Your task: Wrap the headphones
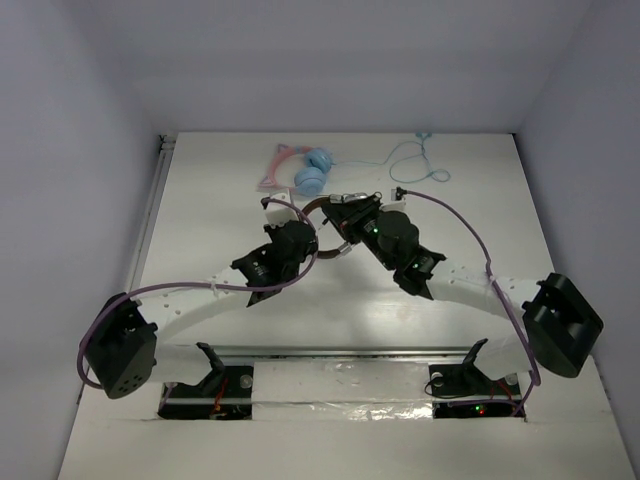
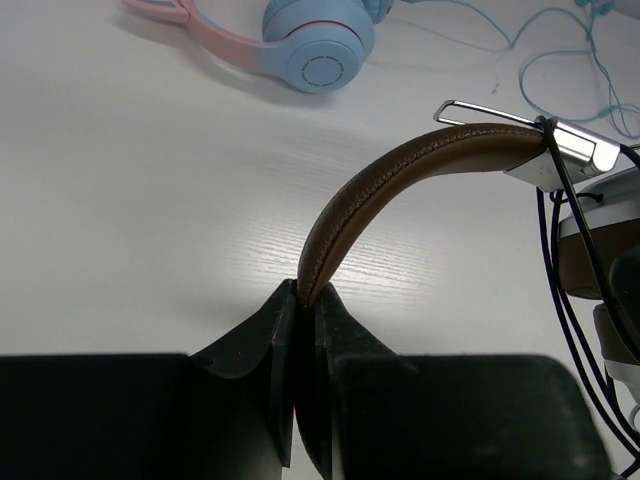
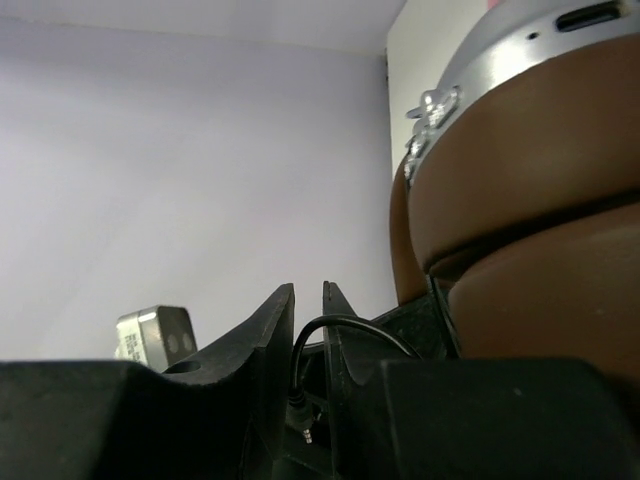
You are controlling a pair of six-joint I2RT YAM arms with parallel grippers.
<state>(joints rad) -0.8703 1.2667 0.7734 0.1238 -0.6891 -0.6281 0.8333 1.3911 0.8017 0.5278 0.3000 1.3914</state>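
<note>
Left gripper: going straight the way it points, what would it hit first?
Beyond the brown headband that the left gripper clamps, likely the table top, then the blue headphones; depth is unclear.

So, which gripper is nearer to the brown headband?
Left. The left gripper is clamped on the headband itself; the right gripper sits beside the ear pads, with the black cable between its fingers.

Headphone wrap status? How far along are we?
Done: a few strands of black cable already run across the headphones beside the earcup. In hand: the left pincer is shut on the brown headband. The cable's plug end sits between the slightly parted jaws of the right pincer, and I can't tell if it is gripped. Left, probably: secure that loose end, then release.
</note>
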